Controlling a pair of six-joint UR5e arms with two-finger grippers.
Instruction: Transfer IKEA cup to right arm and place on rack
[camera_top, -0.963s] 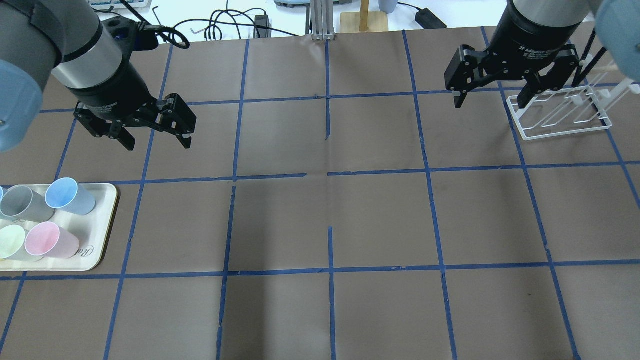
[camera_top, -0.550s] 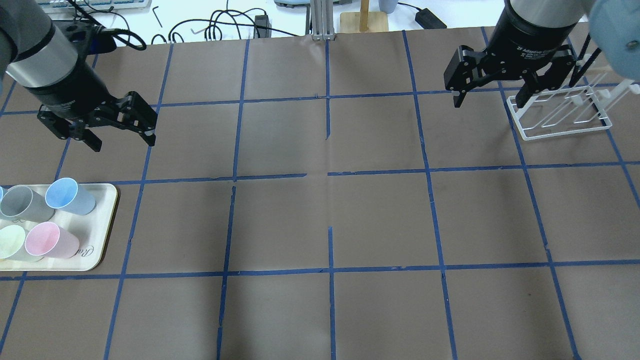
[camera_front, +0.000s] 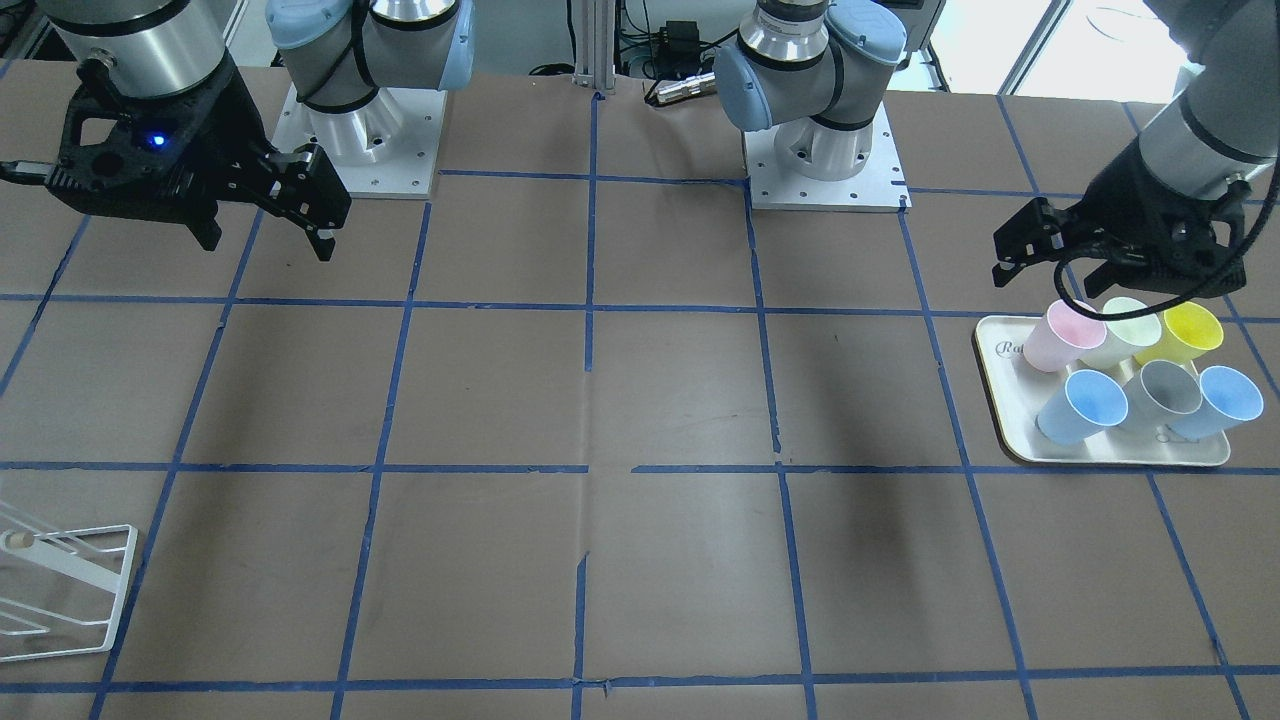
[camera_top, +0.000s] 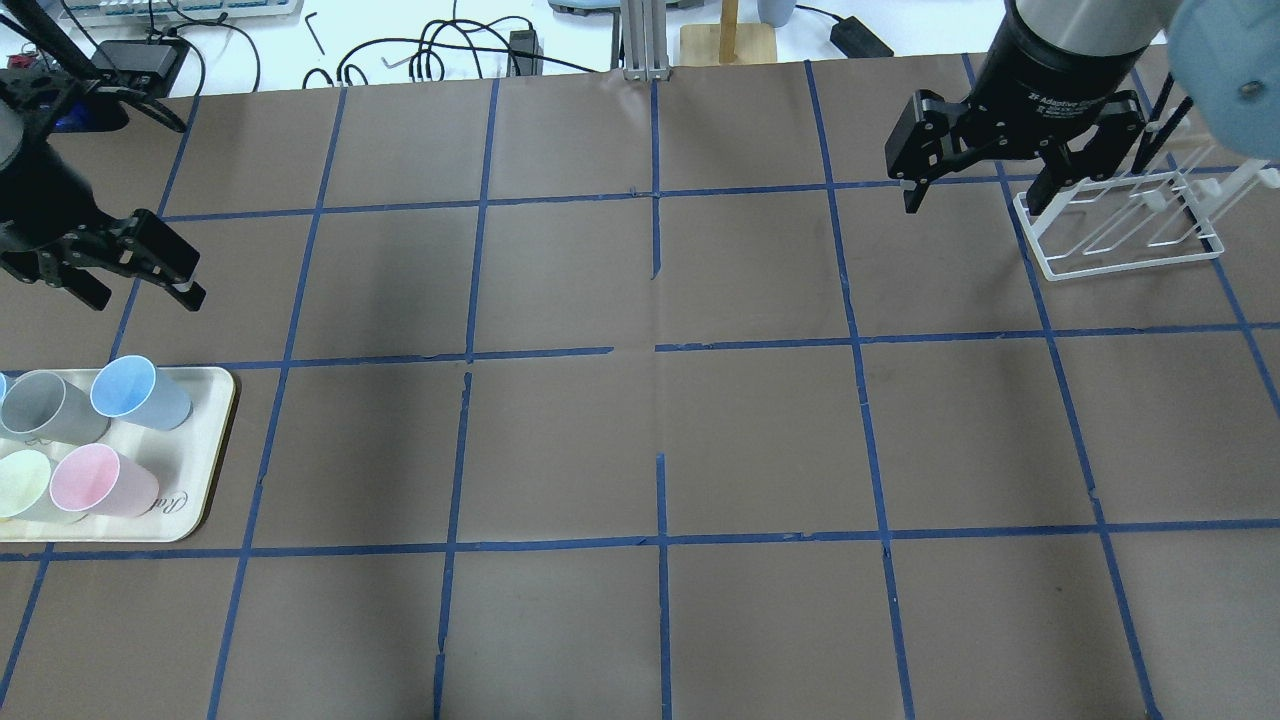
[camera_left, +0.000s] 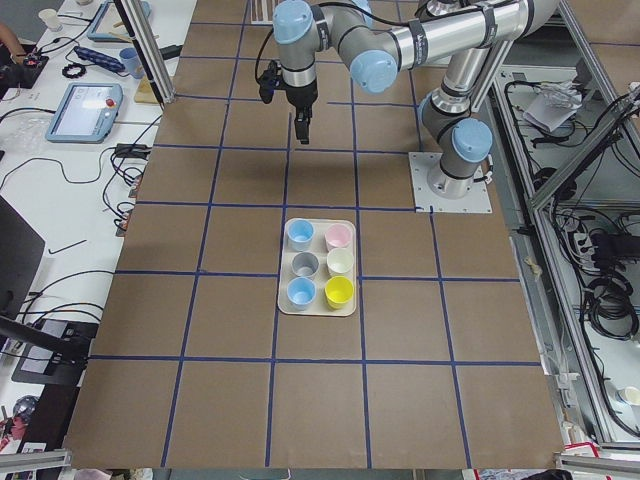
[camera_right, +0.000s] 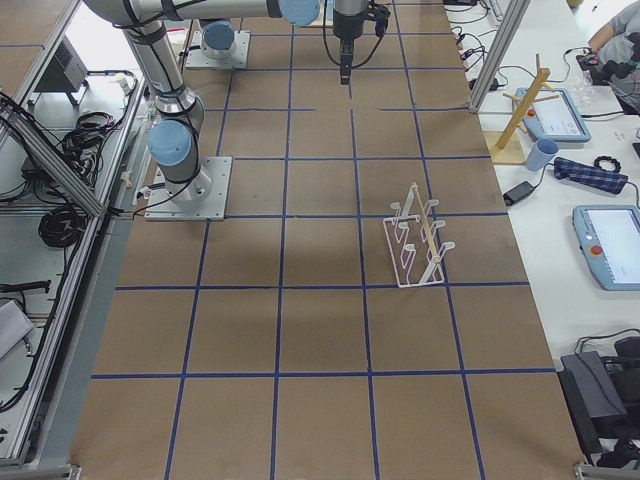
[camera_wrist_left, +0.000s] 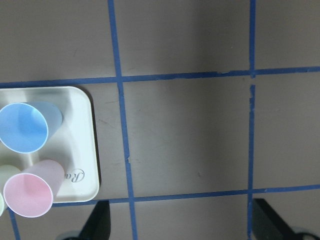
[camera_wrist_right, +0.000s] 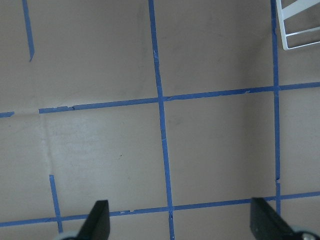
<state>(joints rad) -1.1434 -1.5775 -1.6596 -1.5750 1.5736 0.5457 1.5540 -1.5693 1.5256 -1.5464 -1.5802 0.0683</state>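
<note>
Brown table (camera_top: 760, 440) with blue tape grid (camera_top: 662, 542), cream tray (camera_top: 205, 440) at one end, white rack (camera_right: 415, 240) opposite.

From my right wrist camera I look straight down on the brown table (camera_wrist_right: 100, 150), crossed by blue tape lines (camera_wrist_right: 161, 100). A white wire corner of the rack (camera_wrist_right: 299, 30) sits in the upper right of the frame. The right gripper (camera_wrist_right: 182, 225) shows as two dark fingertips (camera_wrist_right: 97, 224) at the lower edge, spread wide apart over the tabletop.
</note>
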